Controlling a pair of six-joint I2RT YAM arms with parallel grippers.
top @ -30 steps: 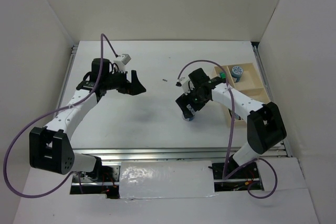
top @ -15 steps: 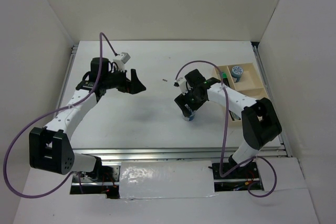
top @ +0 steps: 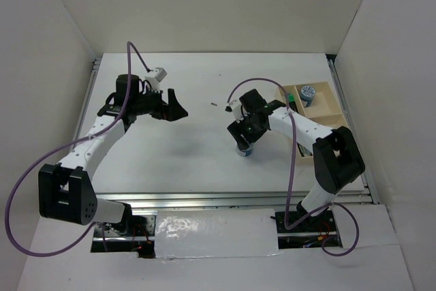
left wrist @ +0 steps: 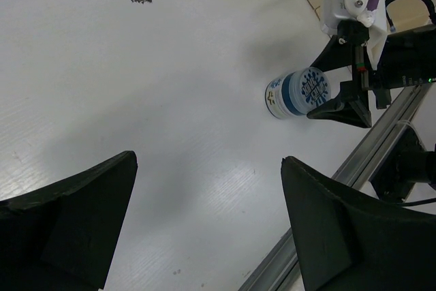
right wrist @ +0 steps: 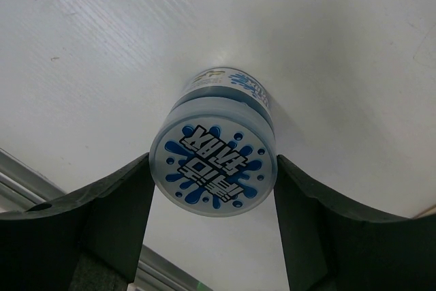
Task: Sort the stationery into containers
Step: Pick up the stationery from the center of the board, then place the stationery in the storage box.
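**Figure: Right arm at the loose pot, left of the tray**

White table (top: 197,168): the surface carrying everything listed here.

Pale wooden rectangular tray with low walls and dividers (top: 332,119): my landmark; every place below is given from it, as seen in the overhead view.

Left gripper (left wrist: 208,168): far to the left of the tray, hanging above the table. Its black fingers are spread wide with nothing between them.

Right gripper (top: 243,145): a short way left of the tray, lowered over the small round blue-white pot (right wrist: 214,161). In the wrist view a black finger lies against each side of the lid with no gap showing, so I read the fingers as clamped on it. The pot stands on the table, outside the tray.

Second pot of the same kind (top: 307,93): already in the tray's far compartment.

Green-tipped dark highlighter (top: 291,100): in the tray, in the compartment just left of that second pot.

Small dark speck (top: 214,105): loose on the table, left of the tray, beyond the right gripper.

Handling note: I judge the small round blue-white pot light, rigid and smooth-sided. A round wall can squirt out of flat fingers, so I want the hold squarely across its widest line. The lid overhangs the body; whether it is fixed firmly I cannot tell, so I would carry the pot upright and gently.
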